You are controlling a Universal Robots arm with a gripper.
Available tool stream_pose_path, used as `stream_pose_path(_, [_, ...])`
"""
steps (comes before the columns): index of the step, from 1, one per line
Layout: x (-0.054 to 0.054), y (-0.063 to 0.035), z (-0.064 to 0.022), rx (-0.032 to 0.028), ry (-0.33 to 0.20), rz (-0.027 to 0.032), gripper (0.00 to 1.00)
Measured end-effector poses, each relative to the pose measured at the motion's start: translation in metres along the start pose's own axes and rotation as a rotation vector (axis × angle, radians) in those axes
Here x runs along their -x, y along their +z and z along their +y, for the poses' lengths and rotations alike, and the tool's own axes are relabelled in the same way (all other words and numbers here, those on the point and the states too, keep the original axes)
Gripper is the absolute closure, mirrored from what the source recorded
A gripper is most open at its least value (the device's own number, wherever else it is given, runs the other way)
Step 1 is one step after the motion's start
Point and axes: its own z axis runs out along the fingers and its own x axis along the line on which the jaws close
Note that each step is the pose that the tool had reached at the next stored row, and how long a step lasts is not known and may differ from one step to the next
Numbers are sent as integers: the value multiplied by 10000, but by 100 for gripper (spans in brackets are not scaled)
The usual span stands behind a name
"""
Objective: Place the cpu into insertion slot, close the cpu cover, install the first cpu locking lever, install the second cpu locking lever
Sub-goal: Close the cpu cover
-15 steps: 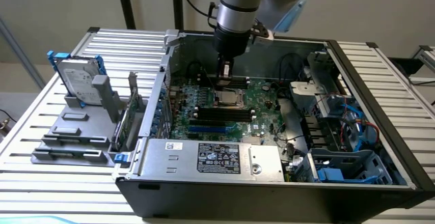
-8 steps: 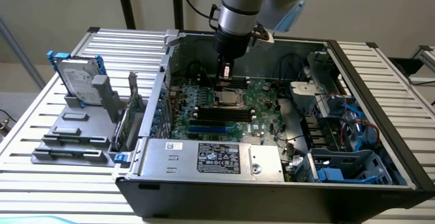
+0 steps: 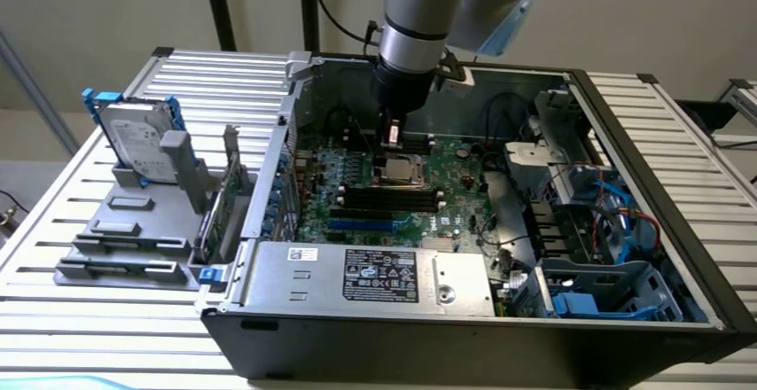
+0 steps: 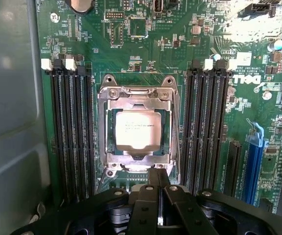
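While poised at the socket's near edge, pincer (image 4: 157,172): black, fingers pressed together, nothing gripped.
Cover: thin silvery metal cpu cover (image 4: 107,139) lying flat, framing the chip through its window.
Chip: small pale tan-silver square cpu (image 4: 137,129), seated in the socket.
Socket: square silver-rimmed insertion slot (image 4: 174,147), just beyond the pincer's tip.
Flanks: long black parallel memory slots (image 4: 72,132) on both sides.
Beyond: green circuit board (image 4: 146,49) inside the open black computer case (image 3: 473,341).
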Motion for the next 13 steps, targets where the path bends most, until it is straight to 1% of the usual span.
stream_pose_path(8, [-5, 140, 14, 0, -2, 0, 89])
stream_pose_path(13, [-31, 189, 15, -11, -3, 1, 89])
